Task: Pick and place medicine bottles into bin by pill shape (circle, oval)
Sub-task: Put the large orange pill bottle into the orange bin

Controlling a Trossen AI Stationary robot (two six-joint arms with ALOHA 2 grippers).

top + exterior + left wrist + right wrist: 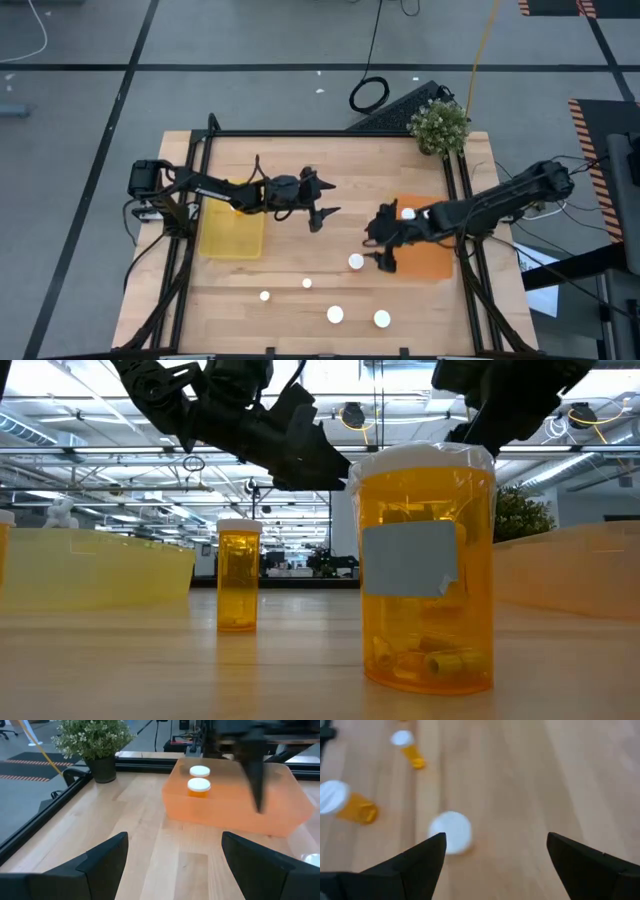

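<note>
Right gripper (384,262) hovers spread wide and empty just beside a loose bottle (356,262) at mid-table: a pick, I'd say; next it must centre and descend. Beyond, left gripper (322,216) waits open; orange bin (432,262) holds bottles.

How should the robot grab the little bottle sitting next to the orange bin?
Probably from straight above. The bottle stands upright by the orange bin, white cap up. The open right gripper could drop over it and pinch the round sides just under the cap, its fingers on either side.
</note>
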